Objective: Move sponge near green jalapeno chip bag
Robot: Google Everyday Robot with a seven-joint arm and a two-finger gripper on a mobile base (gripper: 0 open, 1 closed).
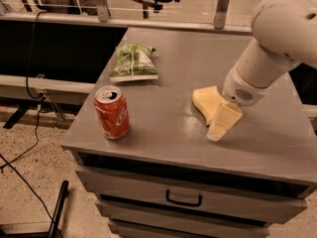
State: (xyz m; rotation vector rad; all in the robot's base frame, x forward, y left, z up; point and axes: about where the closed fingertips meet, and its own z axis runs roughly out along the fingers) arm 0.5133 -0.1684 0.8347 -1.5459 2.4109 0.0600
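The pale yellow sponge (pixel 207 101) lies on the grey cabinet top (pixel 163 88), right of centre. The green jalapeno chip bag (pixel 133 62) lies flat at the back left of the top, well apart from the sponge. My gripper (pixel 222 124), pale yellow and blocky, hangs from the white arm (pixel 277 38) and sits low at the sponge's front right edge, covering part of it. Whether it touches the sponge does not show.
A red soda can (pixel 112 113) stands upright near the front left corner. The cabinet has a drawer with a black handle (pixel 184 199) below. A cable (pixel 34 118) runs along the floor at left, and a rail and chair base stand behind.
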